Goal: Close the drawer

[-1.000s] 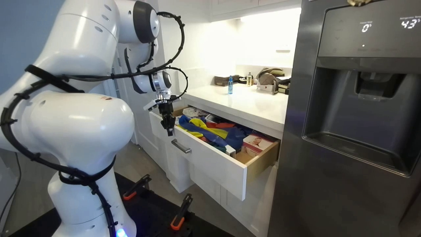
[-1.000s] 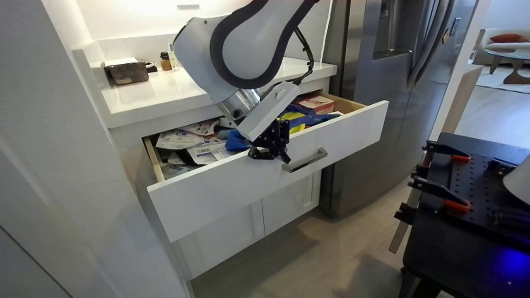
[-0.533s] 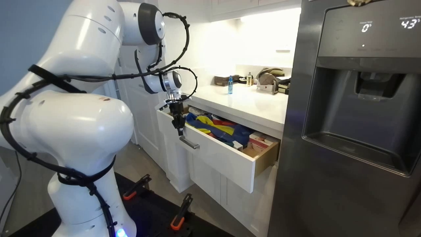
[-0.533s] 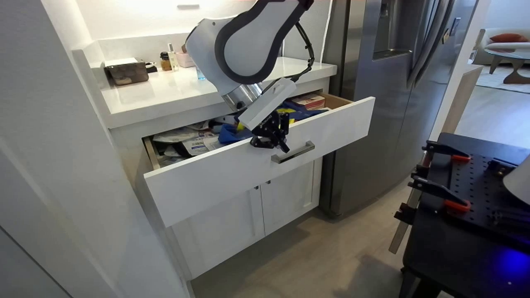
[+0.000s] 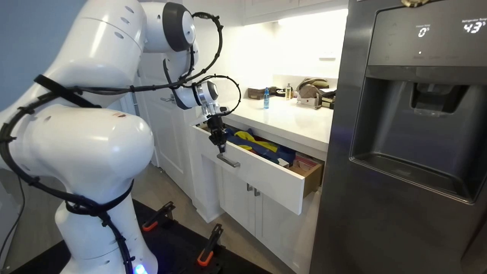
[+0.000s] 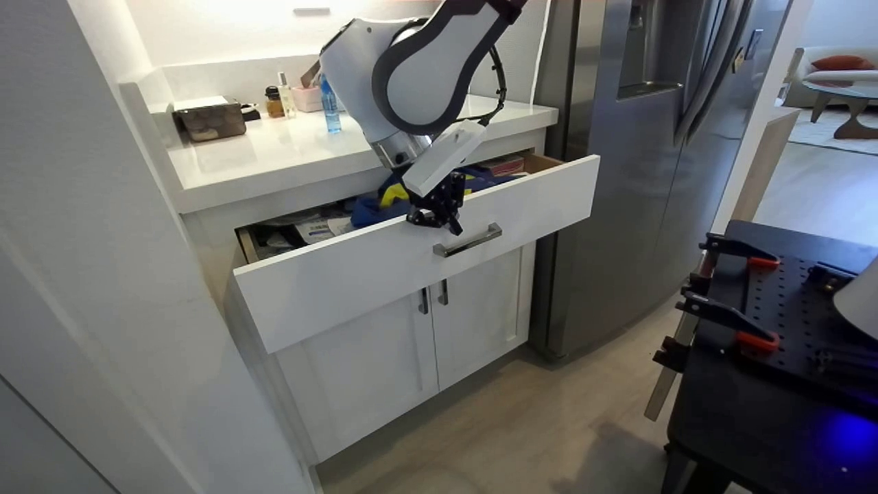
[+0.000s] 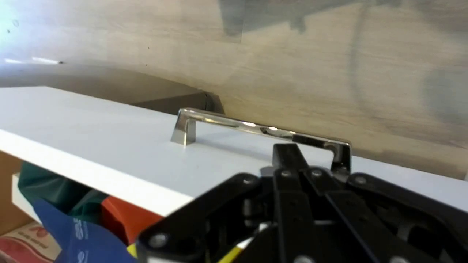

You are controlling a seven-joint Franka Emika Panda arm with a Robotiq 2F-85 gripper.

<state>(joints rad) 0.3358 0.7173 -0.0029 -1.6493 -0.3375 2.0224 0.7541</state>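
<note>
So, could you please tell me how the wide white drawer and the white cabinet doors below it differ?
The wide white drawer stands partly open; the white cabinet doors are shut. The drawer's metal bar handle runs horizontally; the doors' metal bar handles run vertically. Both have white fronts.

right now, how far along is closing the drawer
Done: the drawer sits further in than a second ago. Under way: the shut gripper, near the handle, seems to be pushing. Left: sliding it fully shut; blue and yellow contents still show.

Fridge display (image 5: 428,47): "0°" at left, "43°" at right.
</note>
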